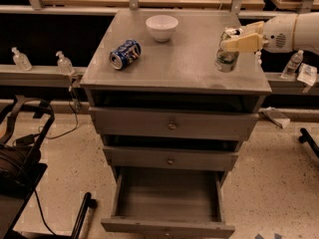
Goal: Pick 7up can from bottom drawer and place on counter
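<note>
The 7up can (227, 61) stands upright near the right edge of the bench (184, 59), in the upper right of the frame. Its base looks to be at the surface, though I cannot tell from here whether it rests there or hangs a hair above. The gripper (228, 38) reaches in from the right edge of the frame and is closed around the can's upper half, 1 tan finger (246, 42) across the front and the other behind.

I'd expect the can to be light and thin-walled, so a hard squeeze would dent it, and its smooth sides could slip in a loose hold. The straight sides around the middle look like the best place to take it, squarely from both sides. The hold sits high, and the can could tip if it is let go before the base is flat.

Further left on the bench lie a blue can (124, 54) on its side and, behind it, a white bowl (162, 27), both well apart from the 7up can. Below, the 2 upper drawers (172, 125) are closed, and the bottom drawer (167, 228) at the foot of the frame stands pulled out with nothing showing inside.
</note>
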{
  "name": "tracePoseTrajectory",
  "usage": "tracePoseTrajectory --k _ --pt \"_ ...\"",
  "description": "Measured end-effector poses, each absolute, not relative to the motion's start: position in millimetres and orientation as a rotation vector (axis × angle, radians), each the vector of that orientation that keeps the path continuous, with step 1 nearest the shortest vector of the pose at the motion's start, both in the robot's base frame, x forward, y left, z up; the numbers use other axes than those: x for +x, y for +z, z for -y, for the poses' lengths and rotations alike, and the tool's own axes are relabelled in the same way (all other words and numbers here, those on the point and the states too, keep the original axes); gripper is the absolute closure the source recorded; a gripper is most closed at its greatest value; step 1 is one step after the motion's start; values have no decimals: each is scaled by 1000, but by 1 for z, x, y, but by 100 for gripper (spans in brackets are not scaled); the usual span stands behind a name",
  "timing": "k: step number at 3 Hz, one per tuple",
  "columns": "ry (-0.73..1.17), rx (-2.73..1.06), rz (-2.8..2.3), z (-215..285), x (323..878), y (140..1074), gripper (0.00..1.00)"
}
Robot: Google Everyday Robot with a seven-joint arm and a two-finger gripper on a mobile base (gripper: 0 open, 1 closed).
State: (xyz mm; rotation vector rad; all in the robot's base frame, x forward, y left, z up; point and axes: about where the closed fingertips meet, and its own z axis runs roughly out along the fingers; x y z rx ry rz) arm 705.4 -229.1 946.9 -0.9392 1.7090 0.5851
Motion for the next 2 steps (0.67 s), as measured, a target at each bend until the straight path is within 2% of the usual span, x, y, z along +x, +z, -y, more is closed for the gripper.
tracePoseTrajectory --k 1,2 --pt "650 -911 -1745 221 706 929 85" --pt "690 -903 -1776 215 704 914 61"
